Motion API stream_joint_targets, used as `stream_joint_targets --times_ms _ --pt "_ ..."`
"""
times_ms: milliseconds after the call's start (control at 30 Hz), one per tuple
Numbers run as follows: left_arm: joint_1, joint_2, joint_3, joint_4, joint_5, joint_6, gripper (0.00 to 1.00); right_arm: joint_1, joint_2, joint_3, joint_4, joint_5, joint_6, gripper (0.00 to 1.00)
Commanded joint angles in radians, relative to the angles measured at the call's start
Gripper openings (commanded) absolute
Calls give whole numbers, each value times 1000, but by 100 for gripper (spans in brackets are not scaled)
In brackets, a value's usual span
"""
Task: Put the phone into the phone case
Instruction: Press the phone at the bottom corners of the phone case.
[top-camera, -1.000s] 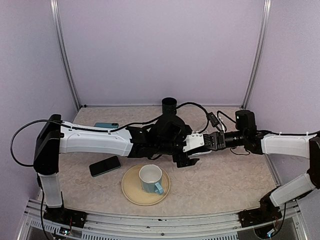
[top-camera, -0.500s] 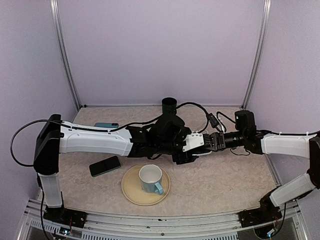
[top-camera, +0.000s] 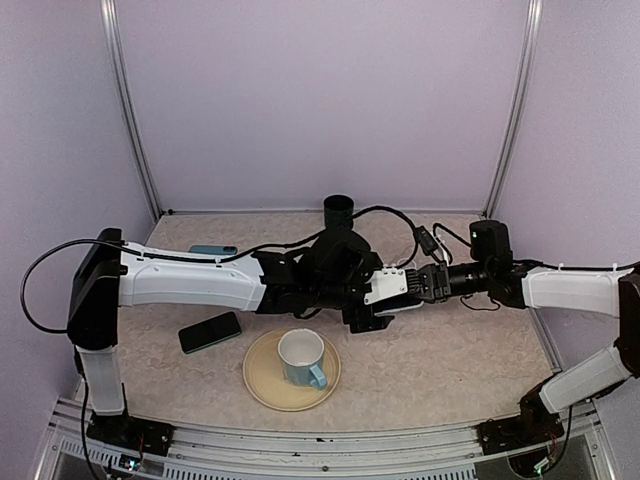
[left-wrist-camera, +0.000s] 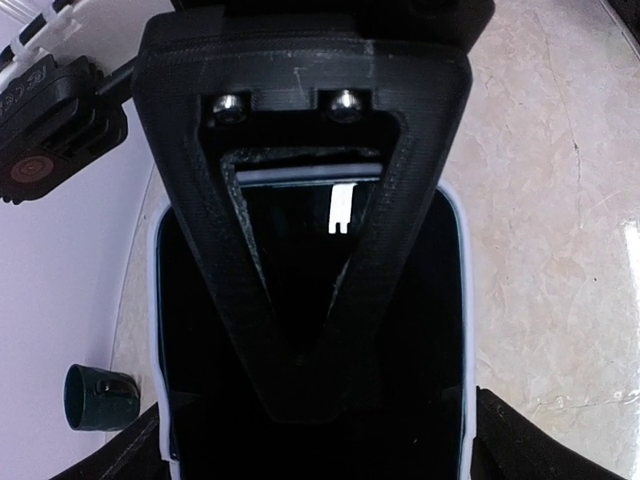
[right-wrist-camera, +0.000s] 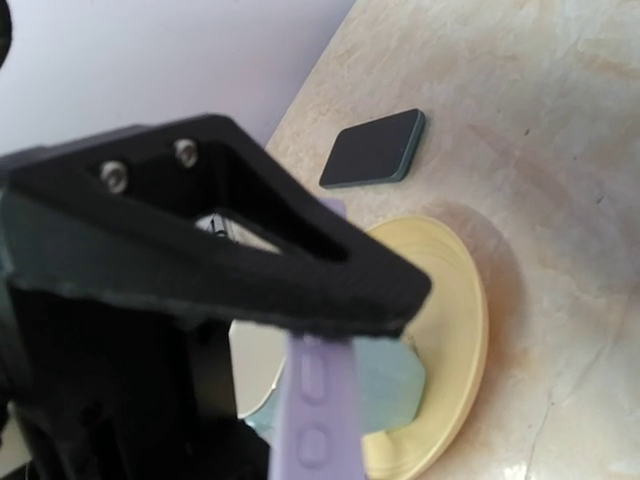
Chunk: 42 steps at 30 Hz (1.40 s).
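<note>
Left fingers flank the phone, right fingers clamp it

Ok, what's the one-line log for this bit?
right claw: shut on lilac case | left claw: over phone screen, grip unclear | mug: on plate

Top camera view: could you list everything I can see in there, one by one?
table: one, beige marbled, under everything
plate: one, cream, near middle of the table
mug: one, white with blue handle, upright on the plate
phone: one, black, flat left of the plate
teal flat thing: one, far left; phone or case unclear
cup: one, dark, back edge
phone case: one, white rim, black inside, held up at centre
left arm, right arm: two, white and black, reaching in sideways
left pincer: black, around the phone case; grip unclear
right pincer: black, shut on the phone case's edge
</note>
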Motion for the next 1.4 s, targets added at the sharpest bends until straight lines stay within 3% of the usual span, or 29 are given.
stream_joint_targets --times_ms 0,267,500,1000,1100,1367 --pt "17 -8 -22 -28 -11 15 94 8 -26 43 39 -26 1 0" --pt "66 -70 -81 -41 24 -34 99 6 -33 41 32 -19 -14 0" --pt "176 -193 -178 71 268 -236 99 -2 -49 40 12 -25 -67 0" --pt "302 -220 -180 148 740 -474 98 -6 -162 -2 22 -4 -212 0" --pt "321 -213 -180 174 827 -525 92 -5 -192 -9 24 16 -224 0" --pt "345 -163 -123 154 943 -593 60 -6 -218 -13 24 26 -228 0"
